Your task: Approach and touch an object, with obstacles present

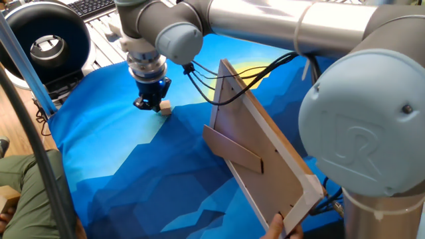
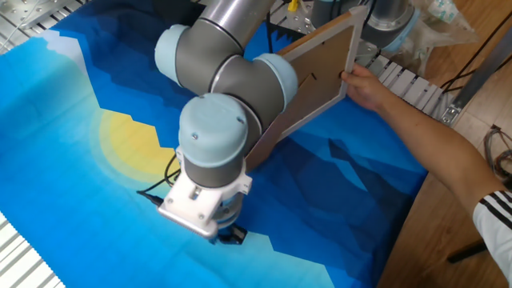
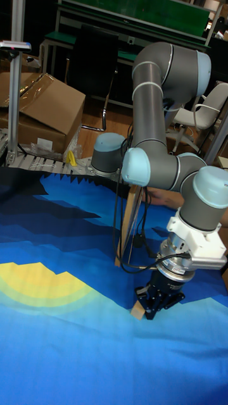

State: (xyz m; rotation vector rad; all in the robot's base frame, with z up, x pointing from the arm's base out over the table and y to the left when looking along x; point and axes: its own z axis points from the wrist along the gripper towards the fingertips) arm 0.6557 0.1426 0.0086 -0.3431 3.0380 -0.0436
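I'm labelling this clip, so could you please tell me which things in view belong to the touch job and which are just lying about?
Part of the job:
- small wooden cube, the target
- tool, right at the cube
- picture-frame back, the obstacle, held upright by a person's hand

Just lying about:
- cardboard box
- office chair
- keyboard

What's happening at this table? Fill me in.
The robot arm has its gripper down at the blue mat, right against the tiny wooden cube; they look to be touching or nearly so. Whether its fingers are open or shut cannot be told. Behind it, a person's hand holds a picture-frame back tilted up on the mat as an obstacle, apart from the gripper.
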